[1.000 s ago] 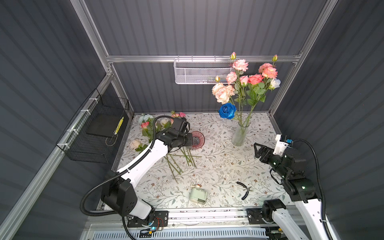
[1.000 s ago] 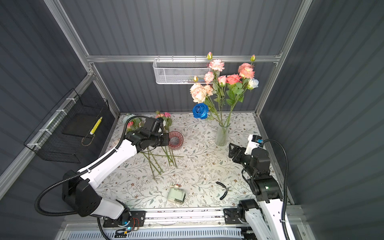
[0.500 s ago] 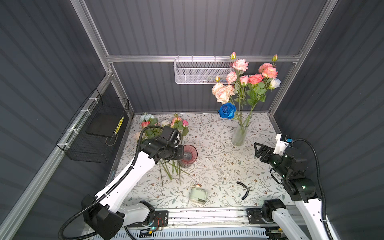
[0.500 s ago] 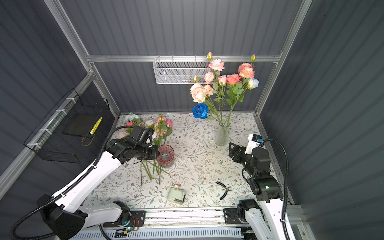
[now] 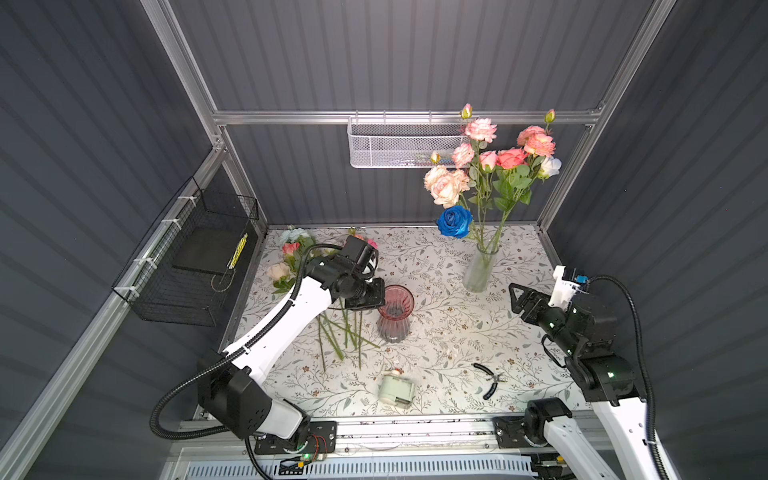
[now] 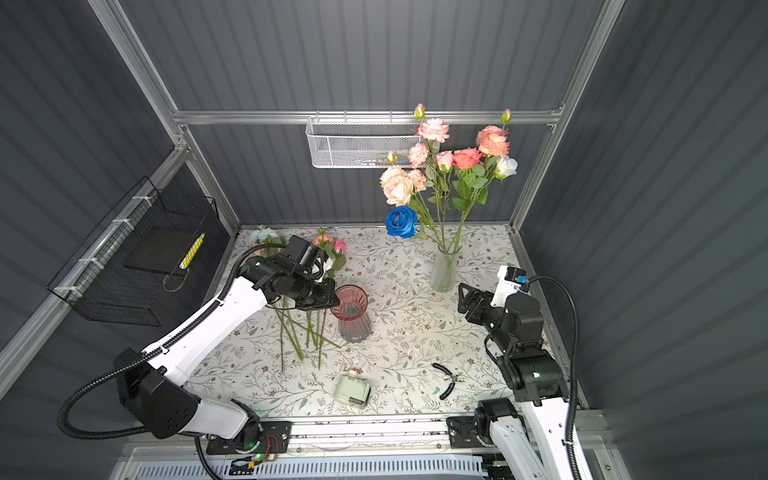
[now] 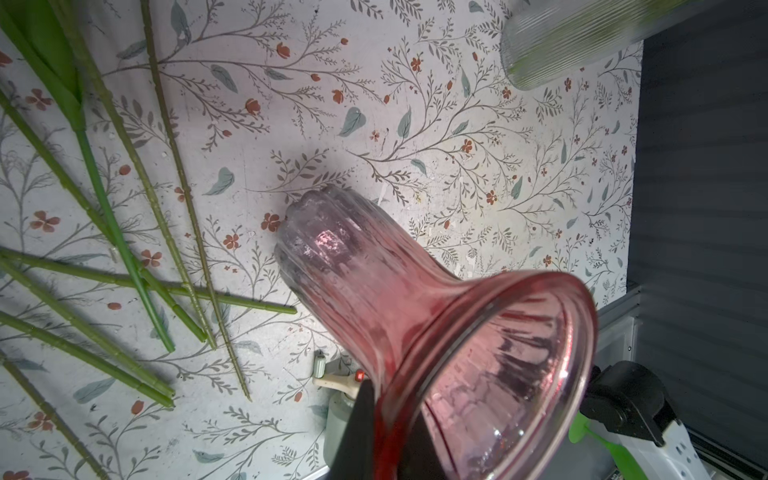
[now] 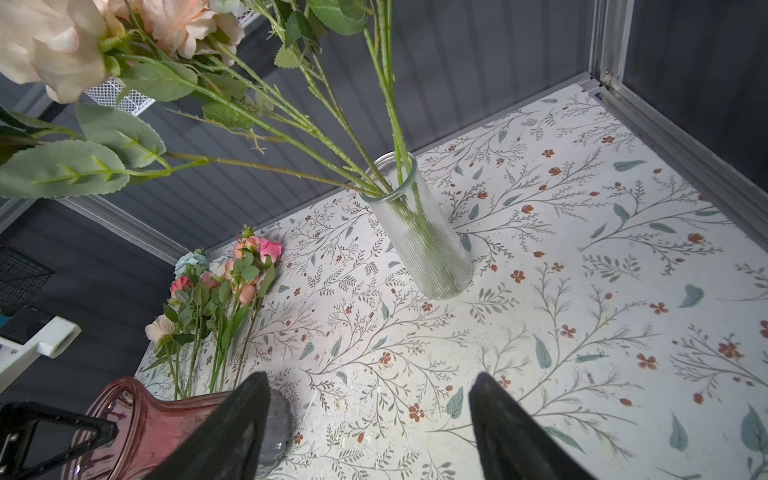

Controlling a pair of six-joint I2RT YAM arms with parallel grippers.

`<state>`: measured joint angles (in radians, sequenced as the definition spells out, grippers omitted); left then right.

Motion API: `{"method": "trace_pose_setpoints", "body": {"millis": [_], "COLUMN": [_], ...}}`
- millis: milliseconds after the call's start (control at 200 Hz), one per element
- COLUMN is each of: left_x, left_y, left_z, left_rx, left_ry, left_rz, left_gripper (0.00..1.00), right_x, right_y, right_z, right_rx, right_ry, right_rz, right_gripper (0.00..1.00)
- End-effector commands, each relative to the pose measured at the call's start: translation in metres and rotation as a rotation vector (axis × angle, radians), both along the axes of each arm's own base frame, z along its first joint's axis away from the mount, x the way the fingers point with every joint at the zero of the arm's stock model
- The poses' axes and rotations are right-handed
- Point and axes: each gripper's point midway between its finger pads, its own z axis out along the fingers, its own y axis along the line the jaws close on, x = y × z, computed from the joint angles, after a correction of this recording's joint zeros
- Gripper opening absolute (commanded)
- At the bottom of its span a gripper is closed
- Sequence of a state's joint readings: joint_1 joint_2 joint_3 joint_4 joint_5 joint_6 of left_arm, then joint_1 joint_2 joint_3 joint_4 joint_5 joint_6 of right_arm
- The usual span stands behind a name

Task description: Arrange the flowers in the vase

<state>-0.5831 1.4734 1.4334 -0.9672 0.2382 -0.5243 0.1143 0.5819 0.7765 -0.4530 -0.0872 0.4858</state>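
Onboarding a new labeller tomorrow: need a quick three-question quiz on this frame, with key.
1. Multiple choice: what is the left end effector shut on?
A) the rim of the pink vase
B) a loose flower stem
C) the pliers
2. True or false: the right end effector holds a flower.
3. Fill in: the deep blue rose stands in the ___ ribbed vase.
Key: 1 A. 2 false: it is open and empty. 3 clear.
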Motion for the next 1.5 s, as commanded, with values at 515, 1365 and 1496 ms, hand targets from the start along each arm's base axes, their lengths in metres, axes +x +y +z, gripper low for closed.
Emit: {"method": "trace_pose_setpoints", "body": {"millis": [515, 1365, 1496], "left_x": [0.028, 0.110, 0.112], "left_y": [0.021, 0.079, 0.080], "left_z": [0.113, -0.129, -0.147], "left_rx": [-0.059, 0.228, 0.255], "left_ry": [-0.394, -0.194, -0.169], "left_rz": [0.096, 0.330, 0.326], "left_gripper": [0.80, 0.45, 0.42], "right_x": [0.004, 0.001, 0.003], "right_y": [0.025, 0.045, 0.037], "right_z": [-0.002, -0.011, -0.014], "right_rx": [0.100, 0.118, 0.098], "right_ry": [0.015, -0.009, -0.008], "right_rz": [0.114, 0.238, 0.197], "right_gripper": [0.99, 0.99, 0.99]}}
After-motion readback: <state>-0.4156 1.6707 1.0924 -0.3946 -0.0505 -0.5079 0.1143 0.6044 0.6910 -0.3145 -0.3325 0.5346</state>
